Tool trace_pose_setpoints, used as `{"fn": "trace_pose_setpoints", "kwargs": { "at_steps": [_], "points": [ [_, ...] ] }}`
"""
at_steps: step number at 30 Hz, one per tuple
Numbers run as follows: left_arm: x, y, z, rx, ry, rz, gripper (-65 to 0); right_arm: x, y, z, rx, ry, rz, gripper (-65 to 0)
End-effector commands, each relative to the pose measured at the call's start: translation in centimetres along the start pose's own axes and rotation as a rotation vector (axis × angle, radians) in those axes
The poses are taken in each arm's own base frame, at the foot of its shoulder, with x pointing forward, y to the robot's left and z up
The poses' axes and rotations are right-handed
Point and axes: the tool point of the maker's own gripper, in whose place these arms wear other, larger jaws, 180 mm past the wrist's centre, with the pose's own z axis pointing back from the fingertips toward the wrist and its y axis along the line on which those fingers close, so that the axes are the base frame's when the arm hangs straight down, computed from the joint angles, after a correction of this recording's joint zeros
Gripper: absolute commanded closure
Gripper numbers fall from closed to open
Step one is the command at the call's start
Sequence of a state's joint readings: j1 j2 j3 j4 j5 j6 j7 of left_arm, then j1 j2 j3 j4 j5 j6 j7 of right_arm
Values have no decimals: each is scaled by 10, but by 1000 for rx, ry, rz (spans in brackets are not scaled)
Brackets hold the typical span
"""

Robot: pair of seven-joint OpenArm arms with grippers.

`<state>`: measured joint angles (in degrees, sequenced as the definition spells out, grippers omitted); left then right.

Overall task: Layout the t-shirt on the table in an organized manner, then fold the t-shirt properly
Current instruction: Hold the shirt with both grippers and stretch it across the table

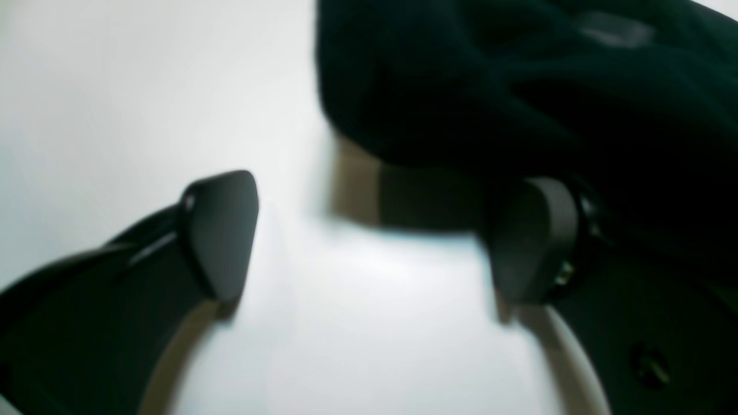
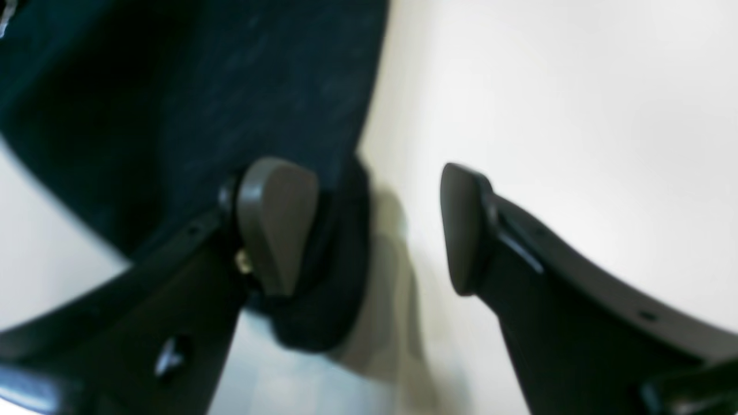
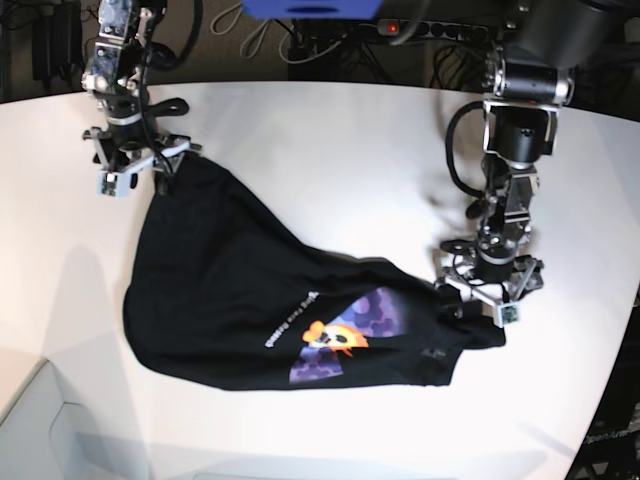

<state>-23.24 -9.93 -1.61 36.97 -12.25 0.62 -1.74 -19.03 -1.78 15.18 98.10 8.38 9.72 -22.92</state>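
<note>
Left jaws wide open, right jaws part open beside t-shirt (image 3: pixel 230 290)

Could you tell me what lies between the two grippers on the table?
The black t-shirt stretches diagonally from the right gripper to the left gripper, shown in the base view.

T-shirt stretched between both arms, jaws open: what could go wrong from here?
1. Each open gripper, left and right, has one finger against the t-shirt; lifting away could snag and drag it.
2. The shirt lies diagonal and bunched, graphic partly folded under, so folding now would likely come out crooked.
</note>
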Motion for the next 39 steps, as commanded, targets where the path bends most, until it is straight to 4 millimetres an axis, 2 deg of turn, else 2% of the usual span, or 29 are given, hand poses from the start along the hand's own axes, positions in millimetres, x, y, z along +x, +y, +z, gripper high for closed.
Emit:
{"fn": "trace_pose_setpoints", "kwargs": {
  "at_steps": [1, 6, 8, 10, 13, 15, 20, 21, 23, 24, 26, 27, 28, 30, 32, 34, 39],
  "points": [
    [21, -5, -5, -14, -40, 6, -603, 18, 0, 2, 4, -61, 5, -381],
    [25, -16, -5, -30, -51, 19, -603, 23, -1, 11, 0, -76, 15, -382],
    [33, -19, -9, -34, -60, 22, -596, 21, -1, 13, 0, -71, 18, -383],
    [35, -18, -11, -31, -57, 23, -542, 17, -2, 13, -1, -59, 18, -381],
    [41, -18, -17, -26, -56, 32, -405, 9, 1, 14, 0, -43, 2, -381],
    [43, -18, -18, -24, -56, 37, -349, 2, 4, 17, 0, -28, -12, -381],
    [46, -18, -18, -25, -62, 33, -335, -22, 16, 11, 28, 33, -29, -371],
    [46, -18, -18, -25, -62, 32, -322, -30, 17, 8, 32, 53, -31, -355],
    [46, -19, -18, -26, -62, 40, -235, -34, 20, 2, 42, 68, -33, -280],
    [46, -18, -18, -23, -62, 46, -180, -35, 21, -2, 43, 73, -35, -227],
    [49, -18, -18, -23, -70, 47, -32, -37, 21, -9, 43, 82, -40, -66],
    [49, -17, -18, -22, -70, 46, 0, -35, 19, -12, 42, 80, -37, 0],
    [50, -16, -18, -20, -71, 44, 0, -32, 16, -14, 38, 76, -28, 0],
    [48, -12, -17, -14, -69, 41, -13, -22, 10, -17, 34, 53, -6, -9],
    [55, -12, -15, -20, -93, 38, 0, 4, 1, -20, 19, -4, 15, 0],
    [61, -1, -3, -15, -136, 14, -2, 38, -11, -16, -10, -87, 29, 0],
    [90, 0, 38, -53, -261, -37, -2, 143, -39, 2, -91, -349, 40, 0]
  ]
}}
